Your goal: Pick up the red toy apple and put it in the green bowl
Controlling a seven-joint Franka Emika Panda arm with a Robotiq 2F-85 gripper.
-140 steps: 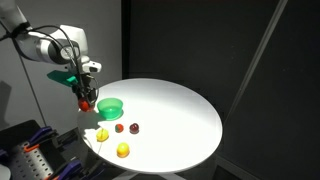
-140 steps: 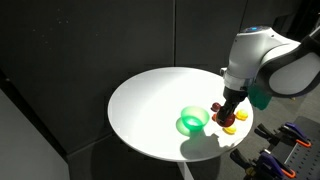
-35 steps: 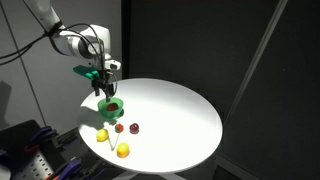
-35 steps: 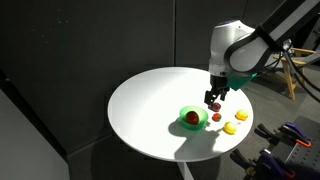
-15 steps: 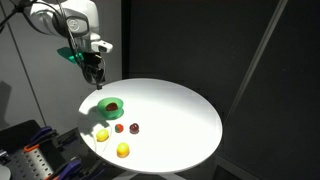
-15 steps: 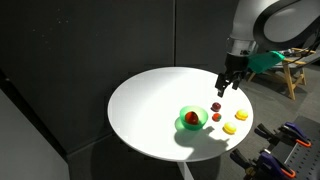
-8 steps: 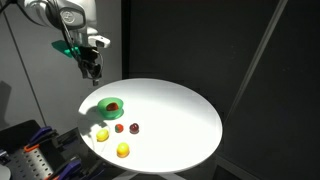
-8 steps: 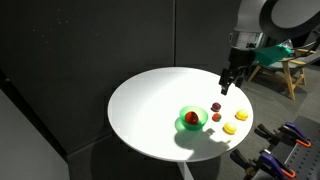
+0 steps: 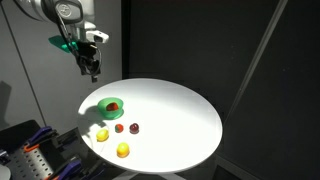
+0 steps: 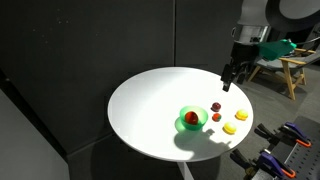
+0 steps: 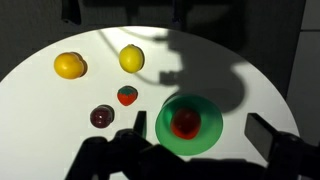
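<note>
While my claw (image 9: 92, 70) hangs in the upper left of the frame, clear above the white round table (image 9: 170, 110), the nearest things in an exterior view are two yellow fruits (image 9: 123, 150) at the table's lower left edge. Just behind them lie two small dark red pieces (image 9: 134, 128), side by side and apart from each other. Further back, near the table's left rim, stands the green bowl (image 9: 104, 107), and the red toy apple (image 9: 114, 103) rests inside it.

From the wrist view the bowl (image 11: 205, 140) sits right of centre in the lower half, with the apple (image 11: 185, 122) in its middle. The dark red pieces (image 11: 102, 117) lie to its left, the yellow fruits (image 11: 69, 65) higher up, in the upper left.

My fingers (image 11: 185, 12) come in at the bottom edge of that view, spread apart, with nothing between them. In an exterior view the claw (image 10: 229, 82) hovers over the table's right rim, above and right of the bowl (image 10: 200, 127), touching neither bowl nor apple (image 10: 190, 121).
</note>
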